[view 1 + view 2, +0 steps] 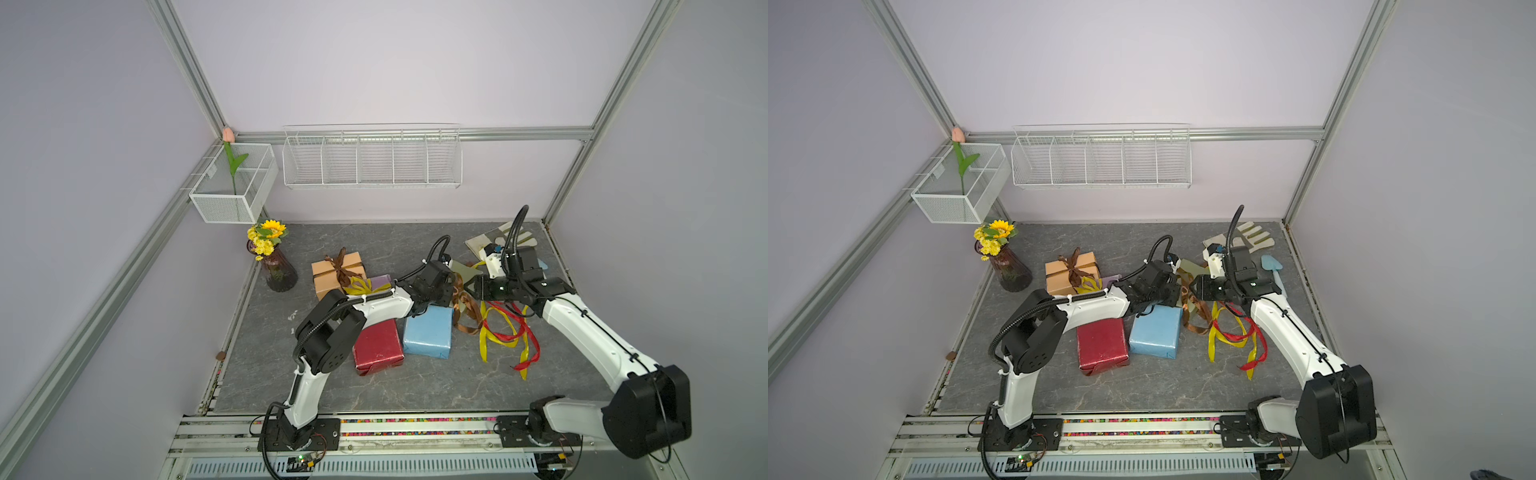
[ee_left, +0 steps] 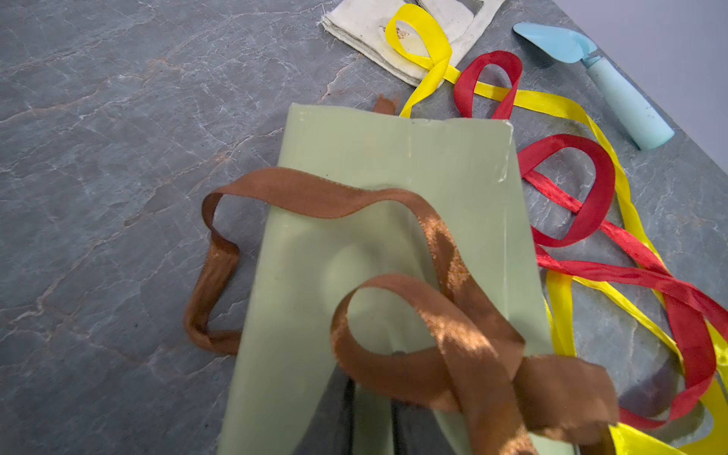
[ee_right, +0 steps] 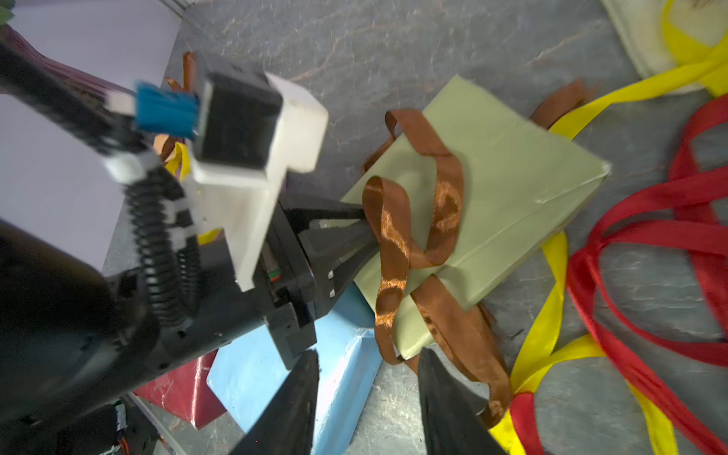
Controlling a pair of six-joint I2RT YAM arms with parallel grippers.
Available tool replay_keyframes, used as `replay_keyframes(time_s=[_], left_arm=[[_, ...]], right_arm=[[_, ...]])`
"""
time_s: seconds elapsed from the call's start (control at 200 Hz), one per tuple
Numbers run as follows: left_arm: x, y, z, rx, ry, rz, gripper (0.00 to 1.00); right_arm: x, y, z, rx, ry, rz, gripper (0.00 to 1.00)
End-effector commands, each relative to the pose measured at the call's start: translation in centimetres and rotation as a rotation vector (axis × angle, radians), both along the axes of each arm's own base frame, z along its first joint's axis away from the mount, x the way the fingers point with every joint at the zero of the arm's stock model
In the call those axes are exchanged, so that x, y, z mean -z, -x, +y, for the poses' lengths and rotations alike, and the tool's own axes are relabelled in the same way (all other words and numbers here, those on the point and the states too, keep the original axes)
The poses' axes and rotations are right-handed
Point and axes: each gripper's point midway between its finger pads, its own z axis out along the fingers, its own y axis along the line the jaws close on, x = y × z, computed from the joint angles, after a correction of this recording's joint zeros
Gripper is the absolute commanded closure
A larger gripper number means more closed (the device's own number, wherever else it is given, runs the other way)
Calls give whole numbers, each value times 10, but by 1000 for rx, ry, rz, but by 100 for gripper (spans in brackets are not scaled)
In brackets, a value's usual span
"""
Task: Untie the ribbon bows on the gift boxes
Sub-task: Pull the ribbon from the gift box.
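1. In both top views, the tan box point(image 1: 328, 274) stood at the back of the table point(image 1: 415, 390) with a tied brown bow point(image 1: 343, 266) on top.
2. The lilac box point(image 1: 383, 281) lay just beside it, carrying a yellow bow point(image 1: 360, 286).
3. The red box point(image 1: 377, 347) and the blue box point(image 1: 428, 334) lay side by side nearer the front, both bare.
4. The green box point(image 1: 462, 269) sat between the left gripper point(image 1: 451, 287) and the right gripper point(image 1: 466, 288), whose tips nearly met.
5. A brown ribbon point(image 1: 462, 309) curled beneath them; a red ribbon point(image 1: 509, 332) and a yellow ribbon point(image 1: 484, 343) sprawled loose on the table by the right arm.
6. A glove point(image 1: 1252, 237), a trowel point(image 1: 1271, 266) and a vase point(image 1: 1011, 270) of yellow flowers stood clear of the boxes.
7. In the left wrist view, the green box point(image 2: 394, 189) filled the middle, its near end at the dark fingers, with the brown ribbon point(image 2: 433, 307) looped across it.
8. The red ribbon point(image 2: 591, 205) and the yellow ribbon point(image 2: 429, 51) tangled beside the box; the glove point(image 2: 366, 35) and the trowel point(image 2: 622, 102) lay beyond.
9. In the right wrist view, the left gripper point(image 3: 354, 228) reached over the top of the green box point(image 3: 512, 177), both fingers at the brown ribbon's loop.
10. One corner of that box overlapped the blue box point(image 3: 256, 374).
11. The right gripper point(image 3: 368, 358) stood with fingers apart and nothing between them; the brown ribbon point(image 3: 394, 236) trailed past one finger.
12. Whether the ribbon's crossing was knotted could not be told.
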Motion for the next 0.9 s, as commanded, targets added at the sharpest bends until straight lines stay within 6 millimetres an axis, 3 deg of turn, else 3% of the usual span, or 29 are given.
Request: replay_keyframes(time_s=[0.0, 0.385, 0.78, 0.895], left_arm=[[18, 6, 12, -5, -75, 57, 80], [15, 4, 14, -10, -72, 55, 80], [17, 2, 18, -19, -74, 57, 80], [18, 3, 18, -18, -77, 57, 80]], right_arm=[[13, -1, 18, -28, -47, 32, 57], [59, -3, 25, -39, -23, 119, 61], [80, -5, 34, -55, -27, 169, 65], [84, -6, 37, -61, -32, 176, 73]])
